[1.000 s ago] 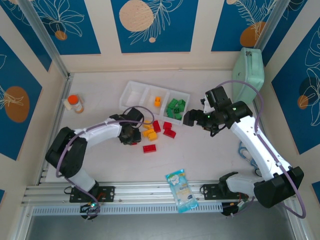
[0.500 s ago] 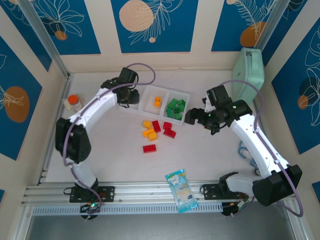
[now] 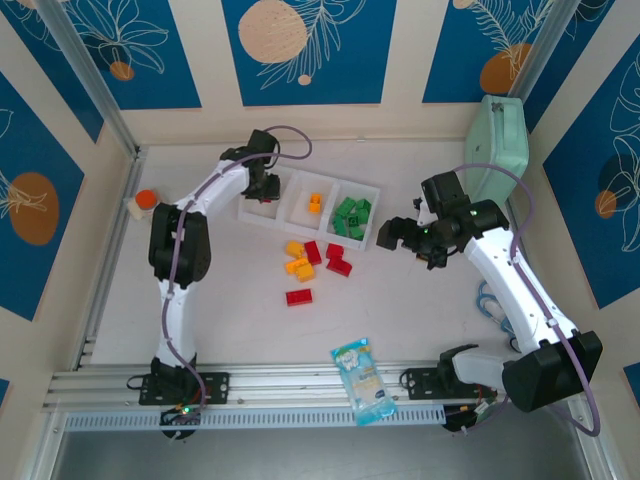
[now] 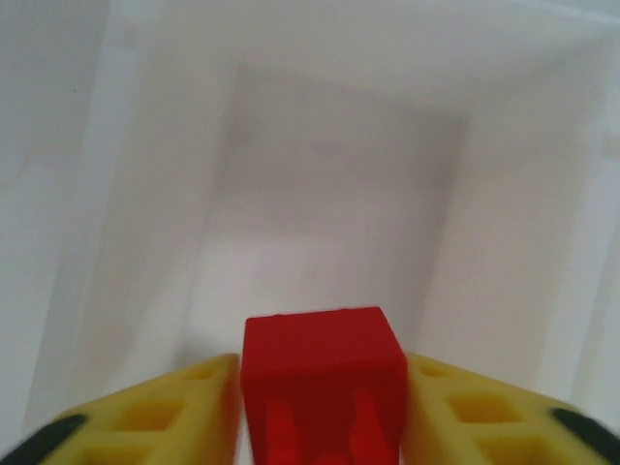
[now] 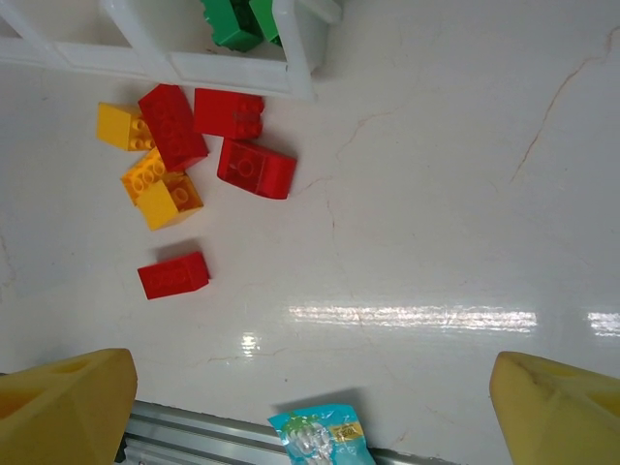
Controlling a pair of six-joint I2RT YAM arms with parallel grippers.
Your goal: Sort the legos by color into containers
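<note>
My left gripper (image 3: 262,190) hangs over the left compartment of the white tray (image 3: 320,177). In the left wrist view a red lego (image 4: 323,378) sits between its yellow fingers (image 4: 165,412) and touches both, above the bare compartment floor (image 4: 329,203). The middle compartment holds an orange lego (image 3: 315,203), and the right one holds green legos (image 3: 352,214). Loose red legos (image 3: 338,265) and yellow legos (image 3: 297,258) lie on the table in front of the tray, also seen as red legos (image 5: 257,168) from the right wrist. My right gripper (image 3: 395,232) stands open with nothing in it, right of the tray.
A blue snack packet (image 3: 364,380) lies at the front rail. An orange-capped bottle (image 3: 147,203) stands at the left wall. A mint-green case (image 3: 500,150) leans at the back right. A single red lego (image 3: 299,296) lies apart, nearer the front.
My left arm has swung from the loose legos up to the tray's left compartment, carrying the red lego. The right gripper has drifted slightly right.
</note>
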